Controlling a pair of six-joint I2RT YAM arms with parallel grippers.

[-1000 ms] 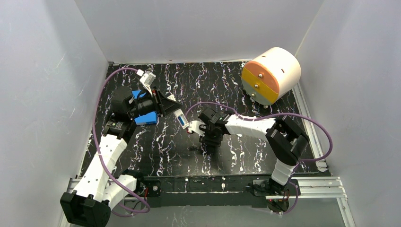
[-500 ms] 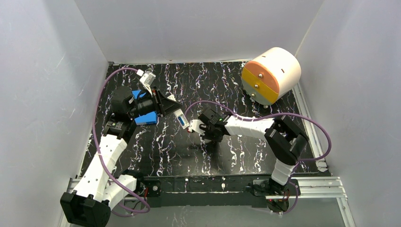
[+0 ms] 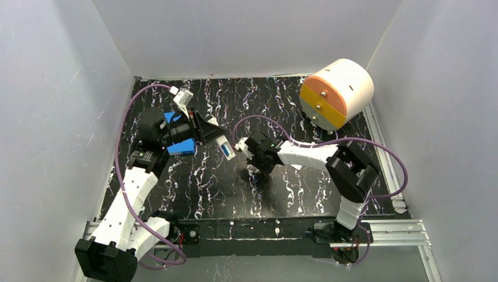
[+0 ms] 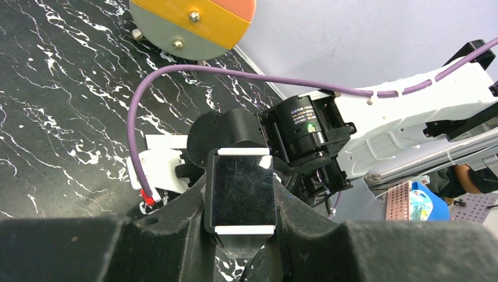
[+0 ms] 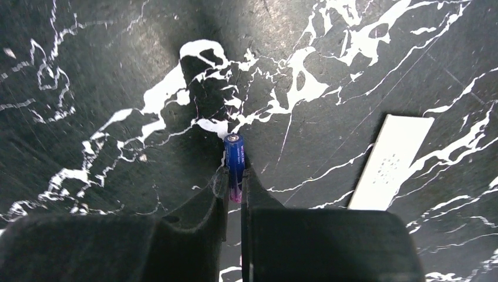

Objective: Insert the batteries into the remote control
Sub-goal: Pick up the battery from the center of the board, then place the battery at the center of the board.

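My left gripper [image 3: 215, 138] is shut on the white remote control [image 3: 225, 147] and holds it above the table. A blue strip shows in the remote's recess in the top view. In the left wrist view the remote [image 4: 241, 192] shows a dark glossy face with white ends, clamped between my jaws. My right gripper [image 3: 257, 167] is just right of the remote, pointing down. In the right wrist view it [image 5: 235, 176] is shut on a small blue battery [image 5: 235, 160], whose pale tip sticks out past the fingertips above the table.
A large cream-and-orange drum [image 3: 336, 93] stands at the back right and also shows in the left wrist view [image 4: 194, 26]. A flat white plate [image 5: 392, 161] lies on the black marbled table [image 3: 199, 188] right of the battery. A blue pad [image 3: 181, 147] sits by the left arm.
My right gripper has moved a little left and away from the front edge, closer to the remote, and has just closed on the battery. The left gripper and remote have not moved.
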